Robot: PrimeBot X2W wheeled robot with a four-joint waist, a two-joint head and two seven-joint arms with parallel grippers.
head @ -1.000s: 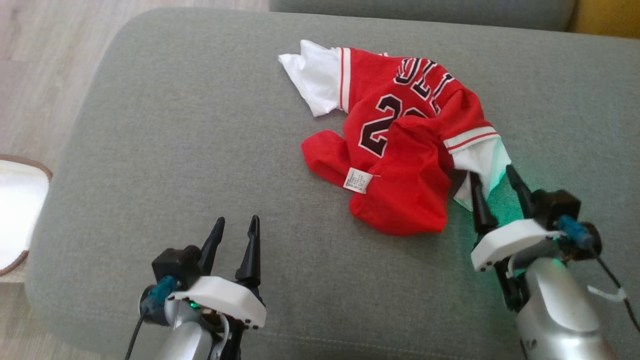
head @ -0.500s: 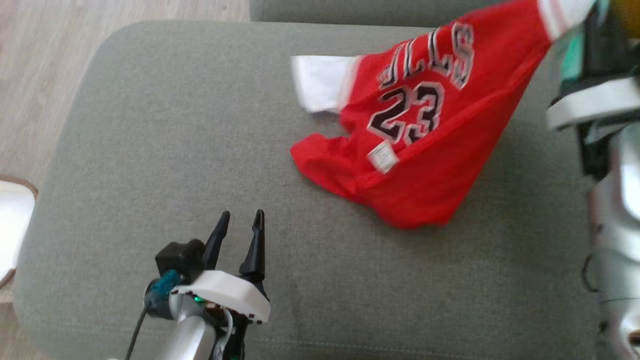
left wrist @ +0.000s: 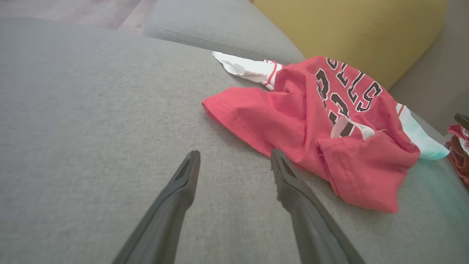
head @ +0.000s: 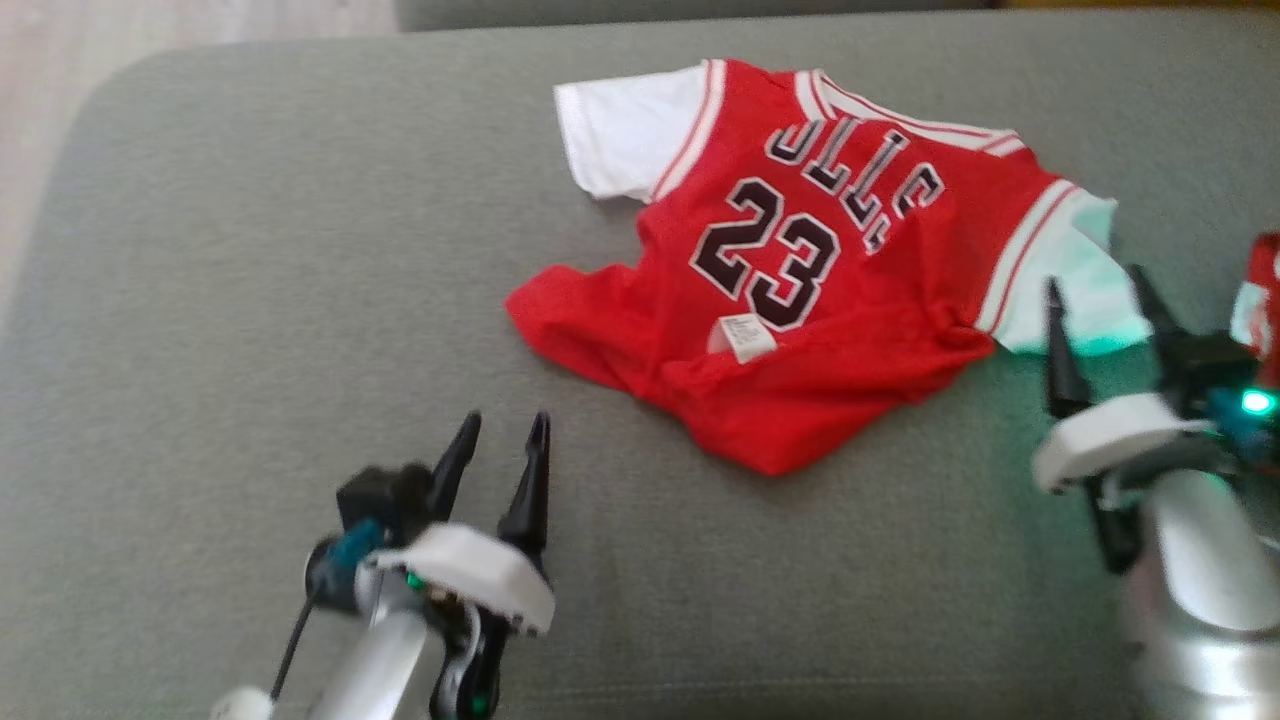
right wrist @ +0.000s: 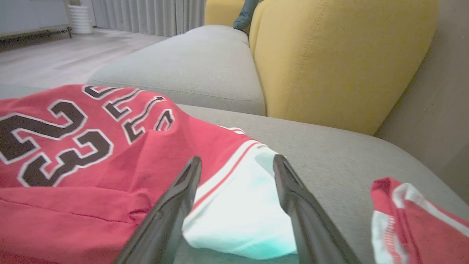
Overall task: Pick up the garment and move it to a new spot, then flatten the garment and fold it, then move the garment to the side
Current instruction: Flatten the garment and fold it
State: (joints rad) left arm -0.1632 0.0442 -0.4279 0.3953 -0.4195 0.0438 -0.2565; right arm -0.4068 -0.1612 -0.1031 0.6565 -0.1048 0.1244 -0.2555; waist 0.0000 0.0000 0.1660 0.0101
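Where it lies on the grey sofa cushion (head: pixel 250 300), the garment (head: pixel 800 270) sits a little right of the middle of the seat, spread mostly flat. Red jersey, white sleeves, black 23 and lettering face up. Lower hem rumpled and turned over; white label (head: pixel 742 338) exposed.

Right gripper (head: pixel 1092 282): fingers spread apart, gripping nothing, tips flanking the near white sleeve; contact unclear.

Left gripper (head: pixel 505 420): fingers parted, empty, over bare cushion near the hem.

Another red-and-white cloth (right wrist: pixel 414 216) lies just beside that sleeve. Yellow cushion (right wrist: pixel 329 55) stands behind.
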